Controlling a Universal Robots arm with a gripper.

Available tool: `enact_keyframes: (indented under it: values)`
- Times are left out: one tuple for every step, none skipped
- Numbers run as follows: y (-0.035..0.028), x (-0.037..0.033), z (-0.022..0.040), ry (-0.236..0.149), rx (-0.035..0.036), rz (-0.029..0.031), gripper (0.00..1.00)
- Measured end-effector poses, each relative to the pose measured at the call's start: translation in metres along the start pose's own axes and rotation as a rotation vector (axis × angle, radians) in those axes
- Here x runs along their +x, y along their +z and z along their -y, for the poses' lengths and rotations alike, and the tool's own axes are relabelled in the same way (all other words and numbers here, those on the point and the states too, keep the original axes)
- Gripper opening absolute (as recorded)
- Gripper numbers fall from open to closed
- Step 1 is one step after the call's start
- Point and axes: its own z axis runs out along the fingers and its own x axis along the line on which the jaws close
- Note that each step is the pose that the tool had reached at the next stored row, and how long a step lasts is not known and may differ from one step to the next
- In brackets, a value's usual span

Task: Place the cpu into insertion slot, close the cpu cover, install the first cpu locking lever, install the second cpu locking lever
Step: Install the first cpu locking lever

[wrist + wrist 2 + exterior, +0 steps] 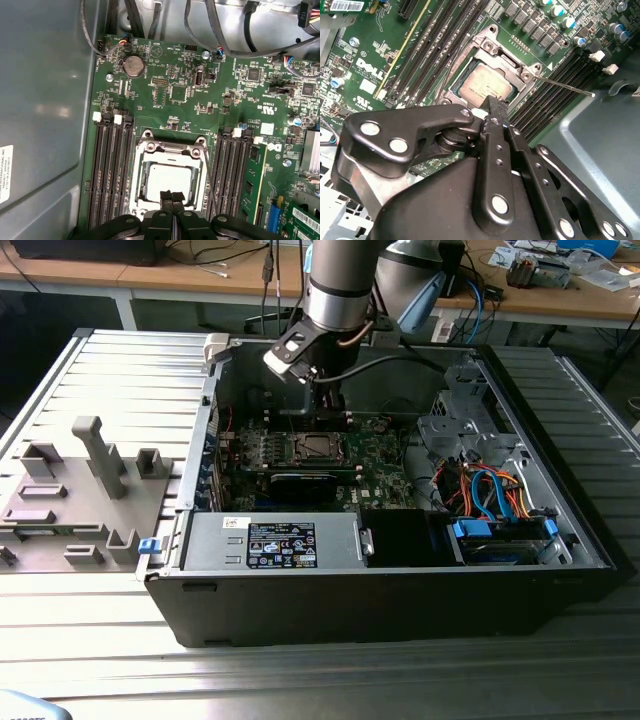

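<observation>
The cpu [167, 180] [482, 86], a dull silver square, lies in the insertion slot [315, 447] on the green motherboard. The cpu cover [170, 150] [501, 54], a silvery frame, lies flat around it, with the chip showing through its window. My gripper [172, 197] [495, 107] is shut with nothing between its fingers. Its tips sit right at one edge of the cover, partly hiding that side of the chip. A thin wire locking lever [565, 86] [209, 172] angles out from the socket over the memory slots beside it.
Long black memory slots [107, 170] flank the socket on both sides. The computer case's metal walls [500, 390] surround the board, with a drive cage and coloured cables [490, 490] at the exterior view's right. A grey fixture tray [80, 480] lies outside at the exterior view's left.
</observation>
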Motion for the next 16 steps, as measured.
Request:
enact_keyframes:
  values:
    - [0.0,0.0,0.0,-0.007,0.0,0.0003,0.11]
    - [0.0,0.0,0.0,-0.013,0.0,0.0005,0.11]
    - [0.0,0.0,0.0,-0.017,0.0,0.0007,0.11]
    - [0.0,0.0,0.0,-0.02,-0.0001,0.0008,0.11]
    - [0.0,0.0,0.0,-0.025,-0.0001,0.001,0.11]
    - [0.0,0.0,0.0,-0.031,-0.0001,0.0012,0.11]
    - [0.0,0.0,0.0,-0.036,-0.0002,0.0015,0.11]
    - [0.0,0.0,0.0,-0.039,-0.0002,0.0016,0.11]
    - [0.0,0.0,0.0,-0.044,-0.0002,0.0018,0.11]
    - [0.0,0.0,0.0,-0.048,-0.0002,0.0019,0.11]
    - [0.0,0.0,0.0,-0.051,-0.0003,0.0021,0.11]
    - [0.0,0.0,0.0,-0.055,-0.0003,0.0022,0.11]
    - [0.0,0.0,0.0,-0.058,-0.0003,0.0024,0.11]
    - [0.0,0.0,0.0,-0.063,-0.0003,0.0025,0.11]
    - [0.0,0.0,0.0,-0.066,-0.0003,0.0027,0.11]
    - [0.0,0.0,0.0,-0.071,-0.0004,0.0029,0.11]
